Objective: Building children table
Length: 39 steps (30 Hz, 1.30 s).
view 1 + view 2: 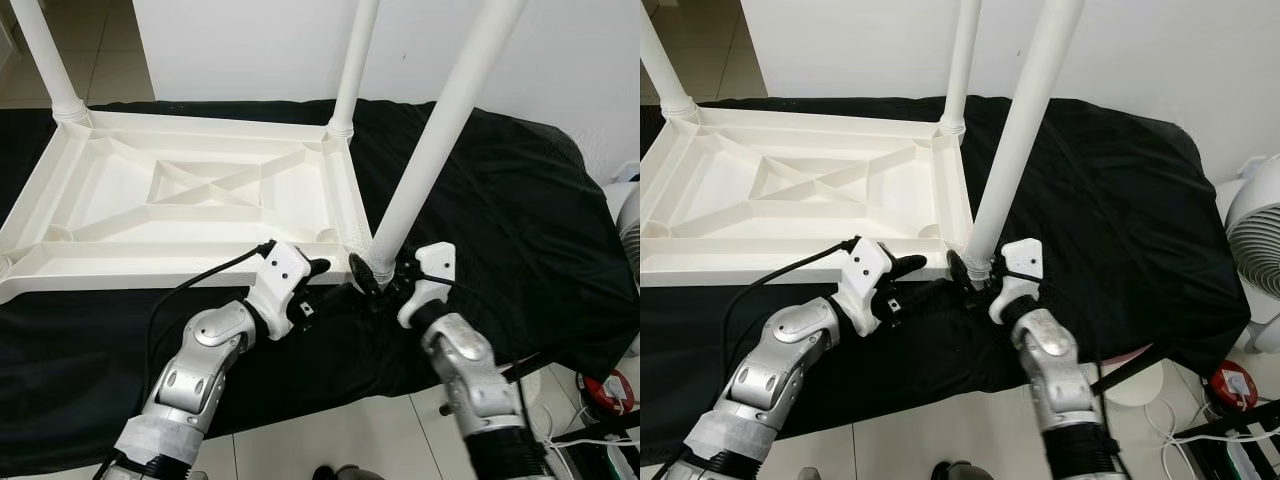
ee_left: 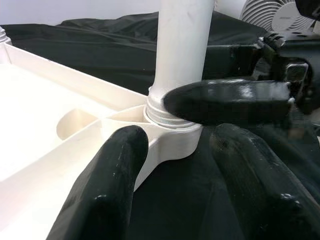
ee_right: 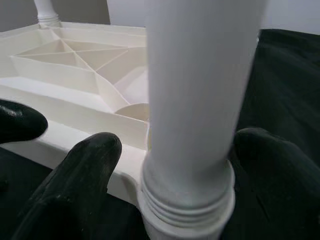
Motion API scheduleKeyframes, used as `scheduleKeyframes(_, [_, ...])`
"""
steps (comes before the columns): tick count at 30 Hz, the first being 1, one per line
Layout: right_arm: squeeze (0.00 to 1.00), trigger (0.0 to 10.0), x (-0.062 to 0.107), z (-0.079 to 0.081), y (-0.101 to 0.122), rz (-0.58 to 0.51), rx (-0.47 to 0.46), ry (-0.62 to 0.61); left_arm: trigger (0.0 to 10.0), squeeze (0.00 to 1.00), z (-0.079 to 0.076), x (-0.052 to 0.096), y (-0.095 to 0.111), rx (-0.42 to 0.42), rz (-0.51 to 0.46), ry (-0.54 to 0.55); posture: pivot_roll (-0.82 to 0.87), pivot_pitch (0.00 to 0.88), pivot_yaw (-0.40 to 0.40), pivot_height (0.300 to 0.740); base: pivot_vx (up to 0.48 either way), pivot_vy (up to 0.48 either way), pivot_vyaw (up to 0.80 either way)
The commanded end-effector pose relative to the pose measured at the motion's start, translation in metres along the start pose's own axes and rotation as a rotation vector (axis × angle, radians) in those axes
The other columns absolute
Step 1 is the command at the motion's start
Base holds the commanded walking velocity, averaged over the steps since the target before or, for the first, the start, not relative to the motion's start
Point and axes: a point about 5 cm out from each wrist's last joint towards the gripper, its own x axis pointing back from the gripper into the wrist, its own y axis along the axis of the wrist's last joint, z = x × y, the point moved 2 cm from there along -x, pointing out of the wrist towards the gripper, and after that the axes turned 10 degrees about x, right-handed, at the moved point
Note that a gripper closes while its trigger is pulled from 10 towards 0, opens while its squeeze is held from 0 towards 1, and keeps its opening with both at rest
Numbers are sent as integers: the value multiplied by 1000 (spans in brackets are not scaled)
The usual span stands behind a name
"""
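Observation:
A white plastic table top (image 1: 150,268) lies upside down on a black cloth (image 1: 500,200). Upright legs stand in its far left (image 1: 48,60) and far right (image 1: 355,60) corners. A third leg (image 1: 430,140) leans in the near right corner socket (image 2: 170,142). My right gripper (image 1: 380,275) is open around the base of that leg, just above its threaded end (image 3: 187,210), with one finger (image 3: 75,185) on each side. My left gripper (image 1: 330,280) is open close beside the same corner; its fingers (image 2: 110,190) straddle the socket without gripping it.
The cloth-covered surface ends just in front of my arms, with tiled floor below. A white fan (image 1: 1255,250) stands at the right, and a red object (image 1: 1230,382) and cables lie on the floor beneath it. A white wall runs behind the table.

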Motion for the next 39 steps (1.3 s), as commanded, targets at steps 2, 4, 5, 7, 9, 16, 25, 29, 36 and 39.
scheduleKeyframes(2, [0,10000,2,-5,-5,29,10,70,10000,0,2,-3,-2,1,1,33,67,28,-102,740,0,0,0])
scheduleKeyframes(4, [0,10000,0,-14,-6,49,61,120,10000,0,4,-3,-1,-4,-1,38,71,19,-103,740,0,0,0])
scheduleKeyframes(5, [0,10000,-3,-18,-7,60,91,142,10000,0,4,-3,0,-5,-3,41,71,19,-103,740,0,0,0])
scheduleKeyframes(7, [0,10000,-5,-21,-7,67,108,155,10000,0,5,-3,0,-5,-3,42,74,14,-102,740,0,0,0])
scheduleKeyframes(9, [0,10000,-14,-24,-9,80,121,175,10000,0,5,-3,0,-7,-4,43,79,10,-102,740,0,0,0])
scheduleKeyframes(16, [0,10000,-30,-18,-14,99,135,247,10000,0,6,-4,1,-10,-4,45,85,9,-101,740,0,0,0])
scheduleKeyframes(25, [0,0,-40,11,-18,83,111,456,10000,0,7,-3,2,-17,-8,59,101,13,-109,740,0,0,0])
scheduleKeyframes(29, [0,0,-38,14,-24,89,101,465,10000,0,8,-3,4,-14,-17,69,108,19,-121,740,0,0,0])
scheduleKeyframes(36, [0,10000,-31,14,-35,123,96,406,10000,0,8,-3,3,-12,-18,72,96,27,-115,740,0,0,0])
scheduleKeyframes(39, [0,10000,-30,13,-41,166,142,338,10000,0,9,-4,4,-11,-20,71,89,34,-109,740,0,0,0])
